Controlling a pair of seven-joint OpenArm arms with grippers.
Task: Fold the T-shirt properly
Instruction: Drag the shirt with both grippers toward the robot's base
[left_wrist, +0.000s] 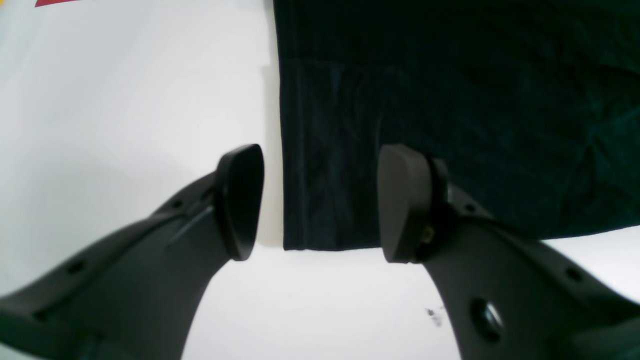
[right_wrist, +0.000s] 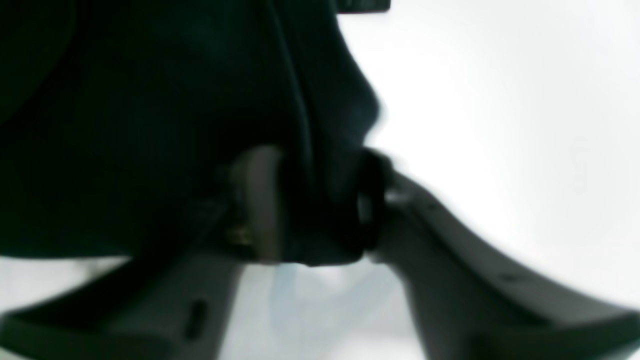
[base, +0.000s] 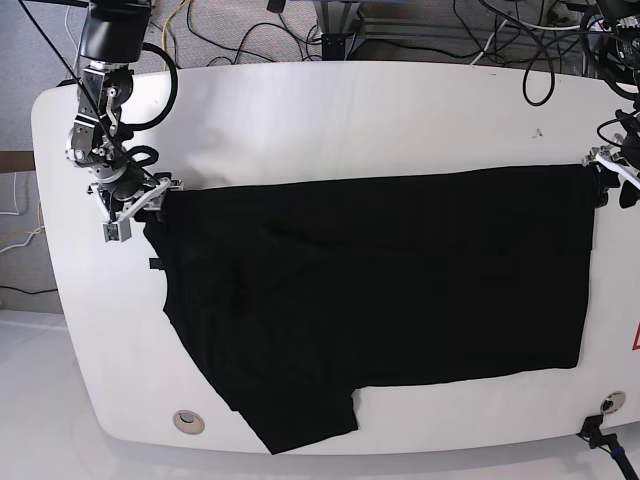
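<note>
- Base view first, nearest edge: the T-shirt (base: 380, 300) lies spread flat and black across the white table (base: 330, 120), one short sleeve (base: 300, 425) reaching toward the front rim, just short of a small round grommet (base: 186, 421).
- No print shows anywhere I can see, so the printed side is probably face down.
- Further back, the shirt's far edge runs nearly straight from one arm to the other, with both arms at its ends.
- On the base view's right, the left gripper (left_wrist: 320, 202) hovers at the hem corner. Its jaws are parted, straddling the side edge: one pad over bare table, the other over cloth. It grips nothing.
- On the base view's left, the right gripper (right_wrist: 315, 205) has dark cloth bunched between its two pads. The picture is blurred, but the jaws are still closing on the T-shirt's edge near the shoulder.
- Handling, as I judge it: light, limp cloth with no stiffness. It should drape and sag between two holds and may drag or wrinkle along the table.
- Best holds look like the corners of that far edge, pinching through the hem where the fabric is doubled.
- Beyond the table, loose cables (base: 420, 25) trail over the floor.
</note>
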